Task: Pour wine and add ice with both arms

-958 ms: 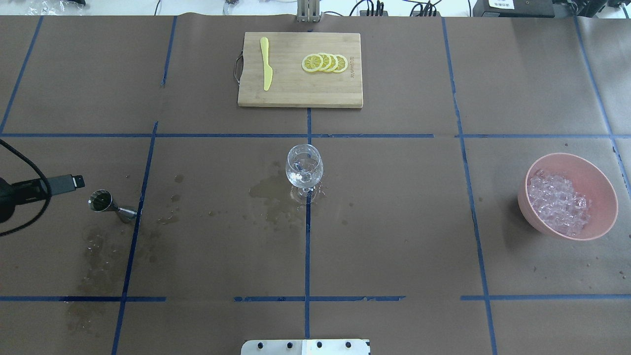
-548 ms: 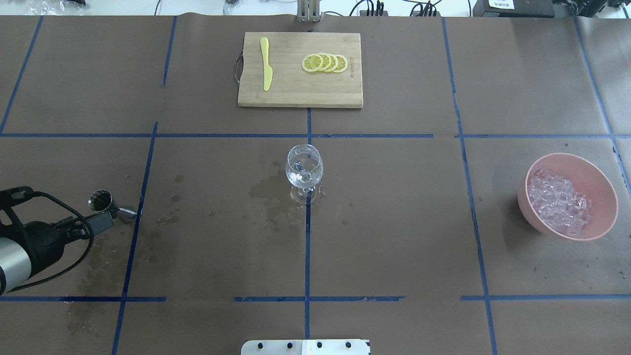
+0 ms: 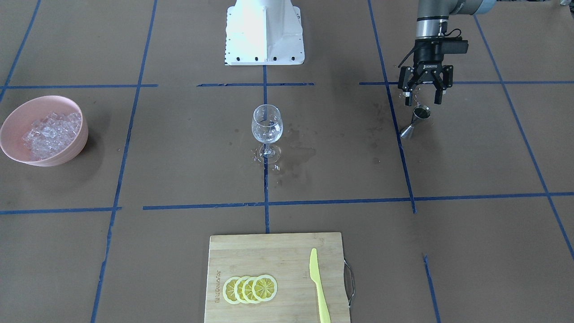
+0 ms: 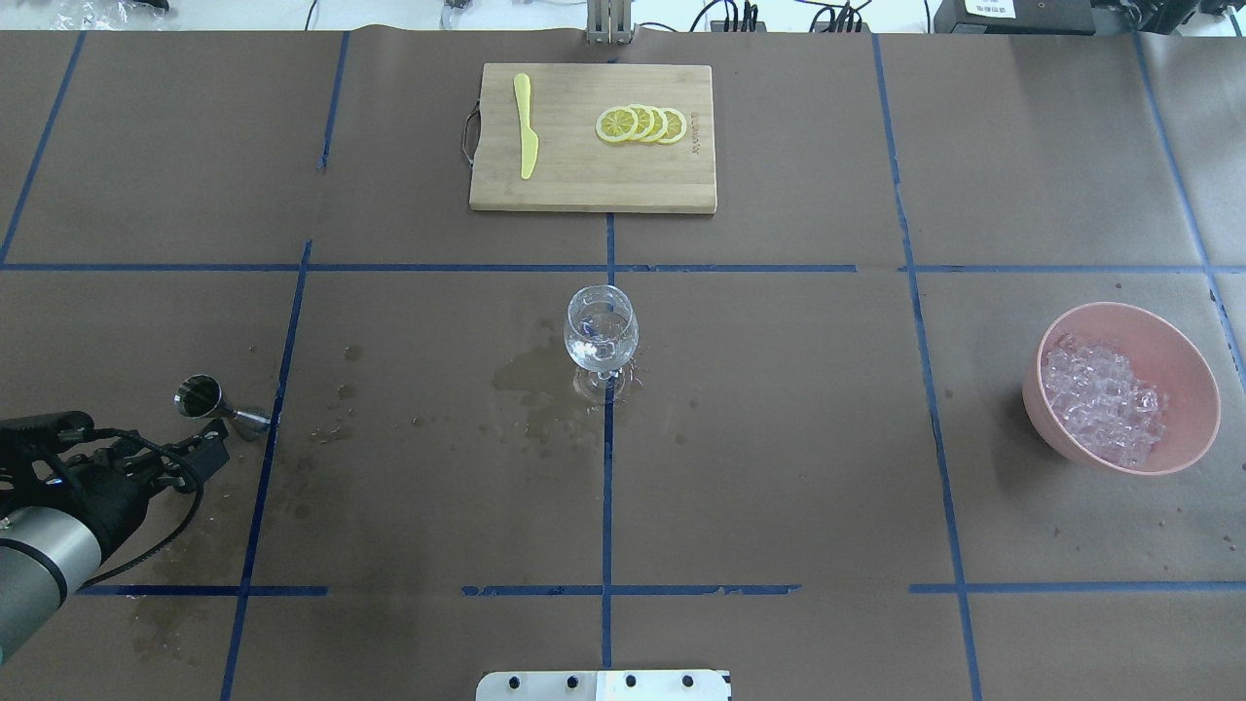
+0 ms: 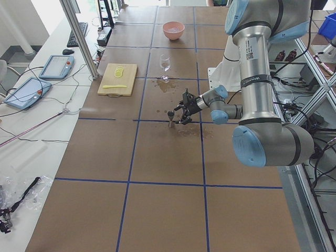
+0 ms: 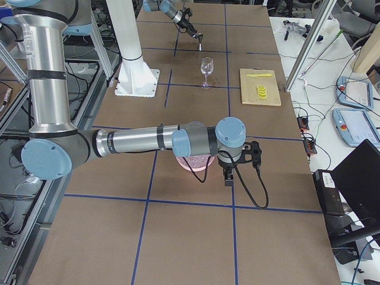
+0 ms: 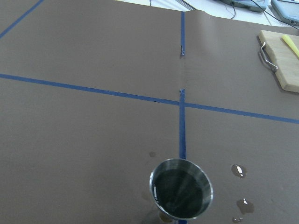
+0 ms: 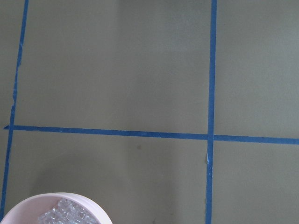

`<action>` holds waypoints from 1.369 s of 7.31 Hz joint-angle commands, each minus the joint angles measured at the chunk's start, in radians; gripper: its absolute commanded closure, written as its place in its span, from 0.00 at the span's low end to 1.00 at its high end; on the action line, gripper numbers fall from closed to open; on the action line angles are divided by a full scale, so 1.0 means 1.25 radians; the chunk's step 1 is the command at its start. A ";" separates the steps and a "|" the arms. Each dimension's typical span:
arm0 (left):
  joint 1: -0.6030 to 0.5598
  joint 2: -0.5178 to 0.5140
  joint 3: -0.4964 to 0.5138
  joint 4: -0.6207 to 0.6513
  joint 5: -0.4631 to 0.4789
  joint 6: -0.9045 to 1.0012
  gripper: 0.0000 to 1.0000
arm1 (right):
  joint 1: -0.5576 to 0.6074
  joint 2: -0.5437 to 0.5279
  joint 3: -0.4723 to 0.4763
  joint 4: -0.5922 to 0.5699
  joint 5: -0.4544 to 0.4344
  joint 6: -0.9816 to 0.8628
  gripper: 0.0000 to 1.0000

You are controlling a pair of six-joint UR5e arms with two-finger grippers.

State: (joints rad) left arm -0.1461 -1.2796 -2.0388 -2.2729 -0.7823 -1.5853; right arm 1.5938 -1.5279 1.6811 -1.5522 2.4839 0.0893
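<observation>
A steel jigger (image 4: 209, 399) stands on the brown paper at the left and holds the dark wine (image 7: 181, 190). My left gripper (image 3: 422, 101) is open and empty, just on the robot's side of the jigger (image 3: 416, 118) and slightly above it, not touching. A clear stemmed glass (image 4: 601, 338) stands at the table's centre. The ice (image 4: 1100, 401) is heaped in a pink bowl (image 4: 1183, 350) at the right. My right gripper (image 6: 227, 176) shows only in the exterior right view, over the bowl's outer side; it is open.
A wooden cutting board (image 4: 584, 185) with lemon slices (image 4: 641, 125) and a yellow knife (image 4: 526, 127) lies at the far centre. Wet stains (image 4: 531, 385) spread beside the glass and around the jigger. The white base block (image 3: 264, 31) is at the robot's edge.
My left arm has come down, bringing the open gripper close behind the jigger. The jigger, glass and bowl have not moved.
</observation>
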 commanded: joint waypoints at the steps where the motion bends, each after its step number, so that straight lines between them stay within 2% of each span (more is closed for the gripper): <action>1: 0.001 -0.055 0.067 -0.003 0.111 -0.001 0.03 | 0.000 0.001 0.012 0.000 0.003 0.019 0.00; 2: 0.003 -0.056 0.104 -0.003 0.157 -0.001 0.03 | 0.000 0.001 0.012 0.000 0.006 0.021 0.00; 4: 0.006 -0.070 0.142 -0.003 0.180 -0.029 0.04 | 0.000 0.001 0.020 -0.003 0.006 0.021 0.00; 5: 0.015 -0.096 0.181 -0.003 0.222 -0.033 0.04 | 0.000 0.001 0.019 -0.003 0.006 0.021 0.00; 8: 0.042 -0.105 0.192 -0.003 0.228 -0.061 0.05 | 0.000 0.001 0.018 -0.005 0.006 0.021 0.00; 10: 0.063 -0.108 0.213 0.000 0.270 -0.062 0.09 | 0.000 0.001 0.019 -0.006 0.006 0.021 0.00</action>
State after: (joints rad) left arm -0.0842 -1.4116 -1.7928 -2.2750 -0.4751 -1.6618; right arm 1.5938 -1.5268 1.7050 -1.5586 2.4912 0.1151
